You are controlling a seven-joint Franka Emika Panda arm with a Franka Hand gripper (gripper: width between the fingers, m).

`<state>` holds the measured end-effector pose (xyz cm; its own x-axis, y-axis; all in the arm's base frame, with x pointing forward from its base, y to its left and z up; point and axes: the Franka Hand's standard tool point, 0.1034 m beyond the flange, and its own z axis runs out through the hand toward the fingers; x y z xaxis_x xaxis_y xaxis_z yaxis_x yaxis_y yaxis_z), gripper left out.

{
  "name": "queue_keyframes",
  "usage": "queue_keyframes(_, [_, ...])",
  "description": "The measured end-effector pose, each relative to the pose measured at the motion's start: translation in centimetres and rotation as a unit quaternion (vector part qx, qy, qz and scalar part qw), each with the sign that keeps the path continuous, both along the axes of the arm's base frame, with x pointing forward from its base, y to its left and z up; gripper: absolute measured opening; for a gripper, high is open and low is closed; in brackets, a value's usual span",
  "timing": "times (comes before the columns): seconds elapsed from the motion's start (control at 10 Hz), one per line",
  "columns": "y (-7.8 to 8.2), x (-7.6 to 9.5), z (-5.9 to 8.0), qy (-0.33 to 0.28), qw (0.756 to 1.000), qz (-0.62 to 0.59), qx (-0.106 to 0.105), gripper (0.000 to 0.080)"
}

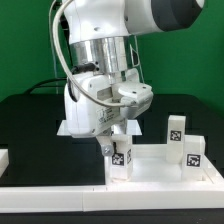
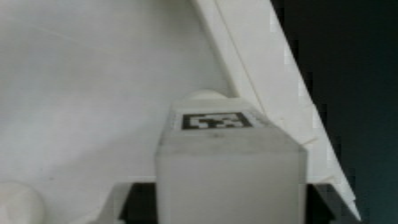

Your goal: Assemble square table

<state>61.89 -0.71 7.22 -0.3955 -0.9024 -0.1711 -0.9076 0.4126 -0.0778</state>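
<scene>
The square table's white panel (image 1: 160, 166) lies flat at the exterior view's right. In the wrist view it (image 2: 89, 100) fills most of the picture, with its raised rim (image 2: 267, 70) running diagonally. My gripper (image 1: 118, 148) points straight down over the panel's left corner. It is shut on a short white leg post (image 1: 121, 160) that stands upright with a tag facing the camera. The wrist view shows the post (image 2: 222, 165) with its tag (image 2: 217, 120) between my dark fingers (image 2: 143, 205). Two more tagged leg posts (image 1: 176, 128) (image 1: 193, 151) stand upright at the panel's right side.
A long white border bar (image 1: 100, 196) runs along the front, and a short piece (image 1: 4, 158) lies at the left edge. A flat white sheet, probably the marker board (image 1: 66, 127), lies behind the arm on the black tabletop (image 1: 35, 130). A green wall stands behind.
</scene>
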Motion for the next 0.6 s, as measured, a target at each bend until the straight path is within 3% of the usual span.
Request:
queue_keyframes(0.1, [0.1,0.0,0.0,0.001,0.999,0.033,-0.011,0.0293])
queue_keyframes(0.2, [1.0,-0.1,0.0,0.004,0.990,0.134,-0.049,0.0472])
queue_keyframes(0.3, [1.9,-0.2,0.0,-0.005,0.972,0.225,-0.065,0.0597])
queue_keyframes(0.6, [1.8,-0.2,0.0,-0.016,0.939,0.334,-0.079,0.0639])
